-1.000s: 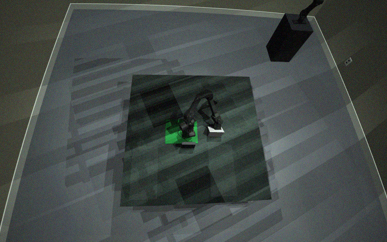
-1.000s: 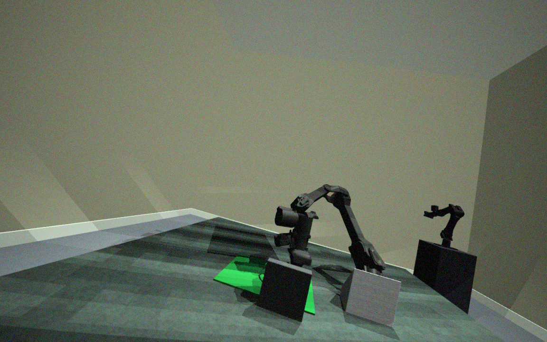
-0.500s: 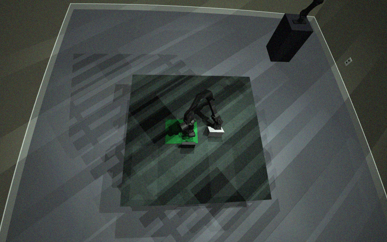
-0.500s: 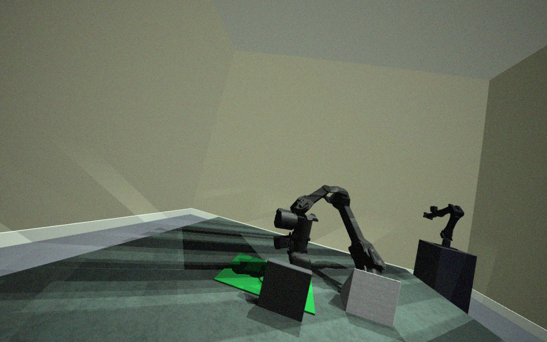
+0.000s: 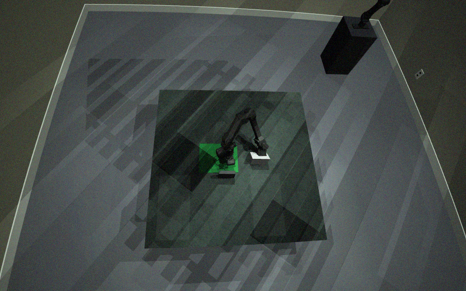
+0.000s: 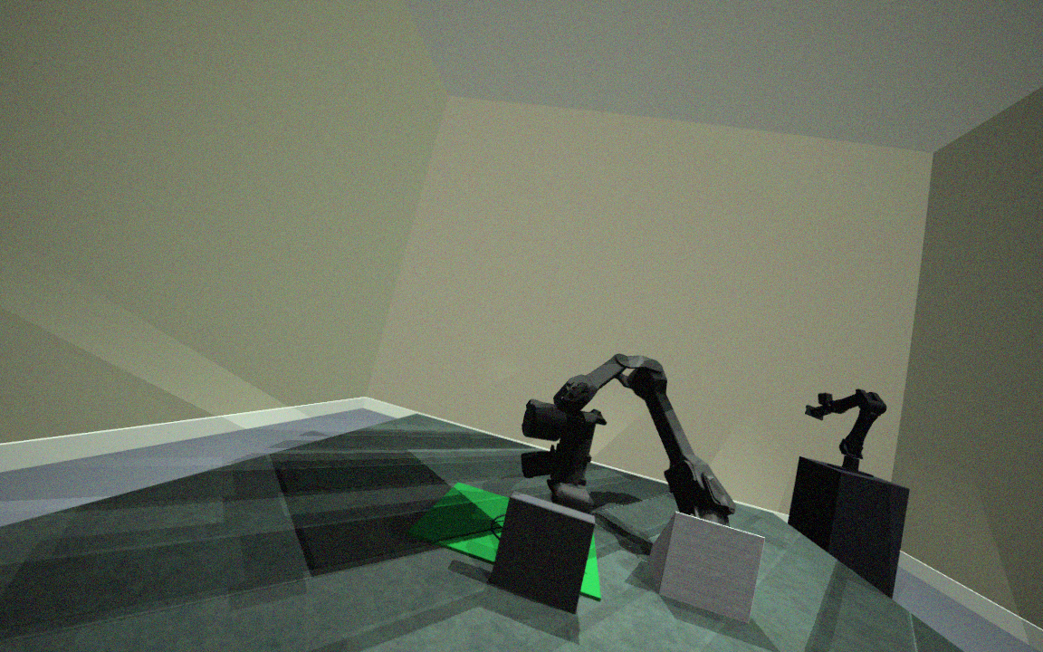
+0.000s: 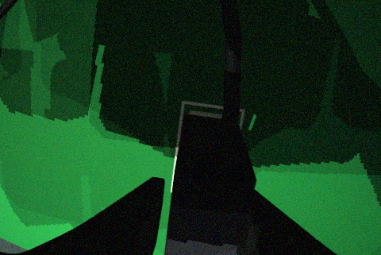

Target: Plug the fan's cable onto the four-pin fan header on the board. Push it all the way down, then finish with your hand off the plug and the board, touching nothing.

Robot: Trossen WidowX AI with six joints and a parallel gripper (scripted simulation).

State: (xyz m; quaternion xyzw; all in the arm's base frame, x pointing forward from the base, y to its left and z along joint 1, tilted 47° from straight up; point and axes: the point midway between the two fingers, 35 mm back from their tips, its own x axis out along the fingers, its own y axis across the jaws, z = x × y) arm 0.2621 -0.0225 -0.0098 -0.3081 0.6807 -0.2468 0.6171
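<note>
Arm pose: we see the arm [image 6: 663, 421] rise from a pale grey block [image 6: 707, 563], fold at a high elbow and drop its wrist straight down over the board [image 6: 452, 519], just right of centre in the exterior view.

Gripper: in the wrist view the gripper [image 7: 205, 187] stands slightly apart around the plug [image 7: 203, 218]. A strip of green shows between the finger [image 7: 106, 239] at lower left and the plug's side. The finger at lower right merges with the plug's dark body, so we cannot tell whether it touches.

Plug and header: the plug sits upright in the lower middle of the wrist frame, with its far end inside the pale rim of the header [image 7: 203, 108].

Cable: the cable [image 7: 231, 28] runs up from the plug and leaves the wrist frame at the top edge.

Edges and room: a dark block [image 6: 541, 551] stands at the board's near edge, right beside the gripper. The pale block lies to its right with a gap between them. A black pedestal [image 6: 846, 519] with a second small arm stands well apart at far right. To the left of the board we see open mat.

Materials and shapes: the board is flat, bright green and oblong under blocky shadows. The plug is a matte black box, the header rim is thin and grey, and the arm links are dark and dull.
</note>
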